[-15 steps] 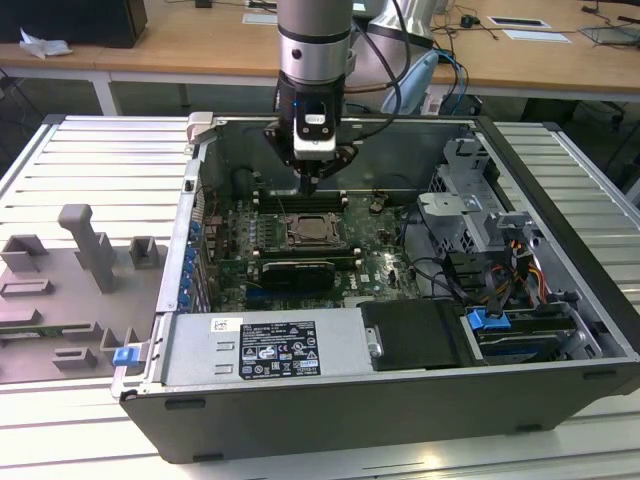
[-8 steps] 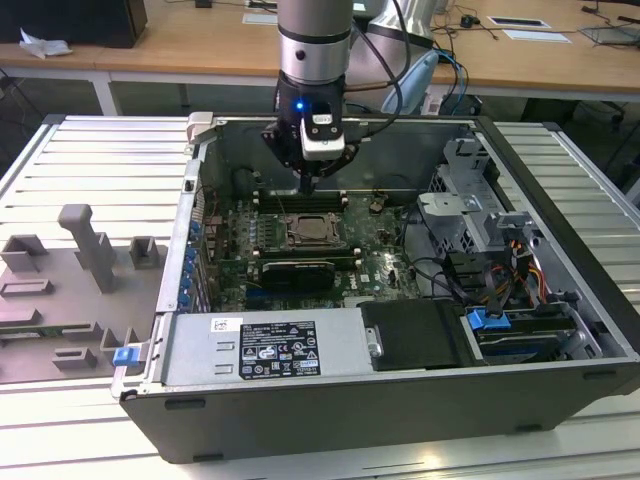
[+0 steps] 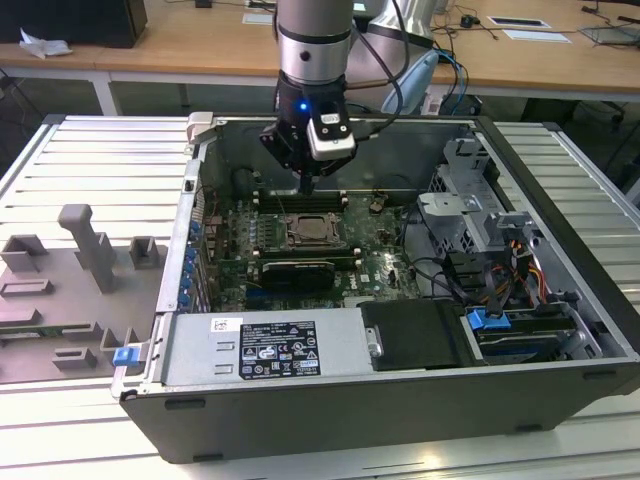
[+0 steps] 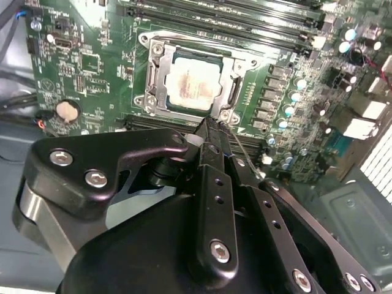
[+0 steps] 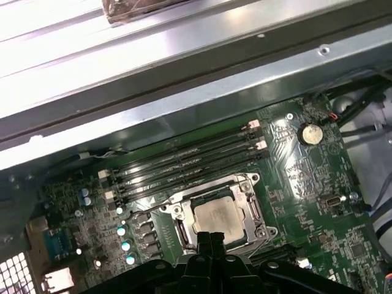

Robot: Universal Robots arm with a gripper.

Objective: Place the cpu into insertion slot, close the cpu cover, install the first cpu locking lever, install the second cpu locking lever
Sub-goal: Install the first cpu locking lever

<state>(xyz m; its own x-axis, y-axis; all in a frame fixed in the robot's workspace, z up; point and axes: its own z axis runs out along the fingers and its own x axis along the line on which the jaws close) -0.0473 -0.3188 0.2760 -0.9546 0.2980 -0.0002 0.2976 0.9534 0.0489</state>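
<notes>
The cpu (image 3: pixel 313 230) lies flat in its socket on the green motherboard, its pale metal top showing in both wrist views (image 4: pixel 195 82) (image 5: pixel 217 214). The cpu cover (image 4: pixel 158 73) (image 5: pixel 250 202) lies down around it as a grey metal frame. My gripper (image 3: pixel 307 188) hangs well above the socket's edge on the side of the memory slots. Its black fingers are shut together, tips (image 4: pixel 209 125) (image 5: pixel 211 237) well above the frame, with nothing visibly between them. A thin wire lever (image 4: pixel 245 153) runs along the socket below the fingertips.
Memory slots (image 5: pixel 184 162) lie between the socket and the case's back wall (image 5: pixel 184 79). A grey box with a white label (image 3: pixel 265 350) stands at the case's front, and a drive cage (image 3: pixel 470 200) with cables at the exterior view's right. Grey fixtures (image 3: pixel 85 250) sit outside the case.
</notes>
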